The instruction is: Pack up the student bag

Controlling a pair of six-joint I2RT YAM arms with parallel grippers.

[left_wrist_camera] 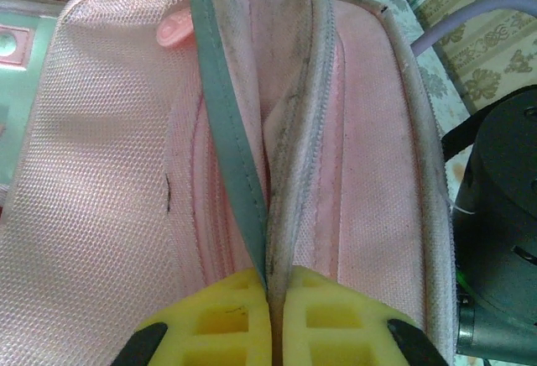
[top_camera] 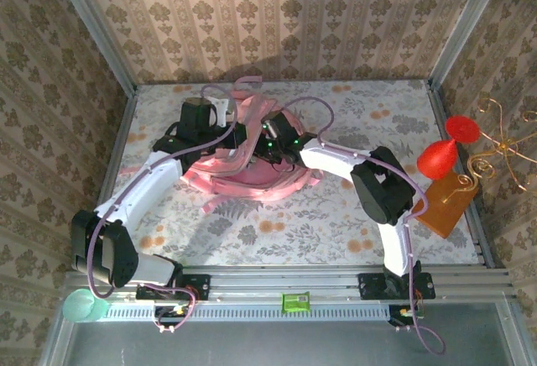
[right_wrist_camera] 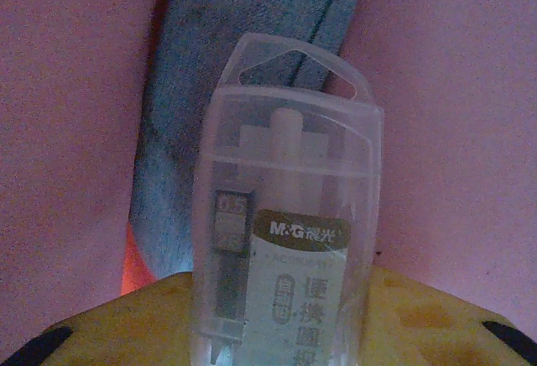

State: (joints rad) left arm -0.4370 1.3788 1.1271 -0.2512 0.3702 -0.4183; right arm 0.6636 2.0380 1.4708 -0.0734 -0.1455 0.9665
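Observation:
The student bag (top_camera: 252,177), pink and soft, lies in the middle of the table with its straps spread out. My left gripper (top_camera: 218,114) is near the bag's middle. In the left wrist view its yellow pads (left_wrist_camera: 226,316) are shut on the bag's grubby zipper rim with teal trim (left_wrist_camera: 220,114), holding that edge up. My right gripper (top_camera: 273,143) reaches into the bag's opening from the right. It is shut on a clear plastic stationery case (right_wrist_camera: 285,215) with a printed label, upright between pink fabric walls (right_wrist_camera: 453,89). A blue-grey item (right_wrist_camera: 210,64) lies behind the case.
A red funnel-shaped object (top_camera: 445,152), an orange-brown board (top_camera: 445,202) and gold wire (top_camera: 503,143) stand at the right edge. A green item (top_camera: 295,301) sits on the front rail, a teal cup (top_camera: 84,305) at the near left. My right arm's black wrist (left_wrist_camera: 495,240) is close beside the bag.

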